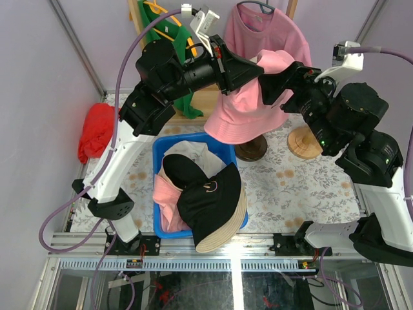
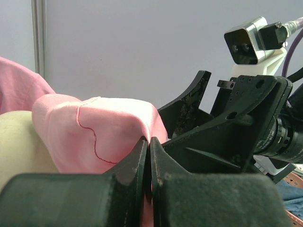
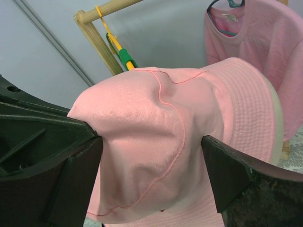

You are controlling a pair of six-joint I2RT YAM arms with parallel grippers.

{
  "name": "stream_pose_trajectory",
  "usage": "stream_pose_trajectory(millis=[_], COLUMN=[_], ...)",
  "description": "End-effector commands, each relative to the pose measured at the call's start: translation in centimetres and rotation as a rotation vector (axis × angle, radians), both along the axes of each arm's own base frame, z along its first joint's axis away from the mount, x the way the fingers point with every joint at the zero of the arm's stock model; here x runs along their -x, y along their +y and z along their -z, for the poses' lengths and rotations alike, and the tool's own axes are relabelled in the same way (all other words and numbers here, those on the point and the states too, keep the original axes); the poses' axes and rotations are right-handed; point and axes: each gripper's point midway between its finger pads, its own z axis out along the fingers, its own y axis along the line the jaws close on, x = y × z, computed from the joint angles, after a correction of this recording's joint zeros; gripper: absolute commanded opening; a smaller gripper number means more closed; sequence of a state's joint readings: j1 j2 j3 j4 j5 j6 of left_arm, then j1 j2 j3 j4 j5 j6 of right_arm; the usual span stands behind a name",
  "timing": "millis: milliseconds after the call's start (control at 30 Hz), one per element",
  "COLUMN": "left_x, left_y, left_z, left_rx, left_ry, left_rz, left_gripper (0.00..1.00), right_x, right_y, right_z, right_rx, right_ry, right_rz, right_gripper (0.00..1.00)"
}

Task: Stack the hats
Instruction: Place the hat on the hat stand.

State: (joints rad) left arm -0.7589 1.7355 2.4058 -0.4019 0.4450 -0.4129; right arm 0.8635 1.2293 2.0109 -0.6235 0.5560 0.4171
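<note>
**Currently: pink hat held in the air, both pincers at its crown**

- The pink hat (image 1: 242, 113) sits upper centre of the top view, hanging from the left pincer, well above the counter (image 1: 297, 181).
- The left pincer (image 2: 149, 146) comes in from the left of the frame. Its jaws are closed tight on a fold of the crown fabric, with pink cloth showing in the seam between them.
- The right pincer (image 3: 151, 161) comes in from the right with its jaws spread wide, straddling the bunched crown. In its wrist view the crown fills the gap; the frame-left finger looks to be against the cloth and the frame-right one just beside it. It has no grip yet.
- Key relation: the crown lies directly between the two pincers, on the line joining them. The left arm already has hold, so the right only needs to close where it is.
- The rest of the stack lies lower left of centre in the blue bin (image 1: 226, 152), with the black hat (image 1: 210, 200) on top. From the pincers that is down and toward the arm bases.
- Risk: the hat could drop if the left lets go before the right has hold.
</note>
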Motion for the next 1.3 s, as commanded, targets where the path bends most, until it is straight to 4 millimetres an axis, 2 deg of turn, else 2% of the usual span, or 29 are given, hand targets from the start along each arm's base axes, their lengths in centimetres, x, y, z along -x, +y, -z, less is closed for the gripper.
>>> stream_pose_trajectory(millis=[0,233,300,433,500,600,667,733,900,1033,1267], left_x=[3.4,3.8,3.9,3.6,3.4,3.0,2.7,2.6,2.1,1.3,1.1], left_y=[1.2,1.2,1.3,1.8,2.2,2.9,3.3,3.8,4.7,5.9,7.7], left_z=[-3.7,-3.5,-3.4,-3.5,-3.7,-3.8,-4.0,-4.3,-4.5,-4.4,-3.9], left_rx=[0.083,0.075,0.07,0.069,0.073,0.079,0.085,0.091,0.103,0.118,0.133], left_ry=[-0.088,-0.089,-0.088,-0.088,-0.088,-0.088,-0.085,-0.09,-0.087,-0.076,-0.065], left_rz=[0.051,0.054,0.046,0.011,-0.021,-0.067,-0.097,-0.118,-0.18,-0.258,-0.334], left_gripper=[0.0,0.0,0.0,0.0,0.03,0.13,0.27,0.35,0.5,0.57,0.58], right_x=[0.3,0.5,0.7,1.0,1.2,1.4,1.7,1.9,2.6,2.8,3.7], right_y=[-0.2,-0.1,-0.3,-0.9,-1.2,-1.8,-2.6,-3.5,-5.5,-7.3,-12.7], right_z=[-1.3,-1.3,-1.6,-2.6,-3.2,-4.1,-5.1,-6.1,-8.3,-8.8,-9.1], right_rx=[-0.046,-0.063,-0.075,-0.098,-0.109,-0.123,-0.134,-0.142,-0.165,-0.168,-0.167], right_ry=[-0.033,-0.032,-0.038,-0.058,-0.069,-0.093,-0.114,-0.138,-0.19,-0.212,-0.254], right_rz=[-0.004,-0.013,-0.012,-0.006,-0.003,0.009,0.028,0.051,0.099,0.166,0.386], right_gripper=[0.84,0.32,0.2,0.09,0.04,0.02,0.01,0.01,0.0,0.0,0.0])
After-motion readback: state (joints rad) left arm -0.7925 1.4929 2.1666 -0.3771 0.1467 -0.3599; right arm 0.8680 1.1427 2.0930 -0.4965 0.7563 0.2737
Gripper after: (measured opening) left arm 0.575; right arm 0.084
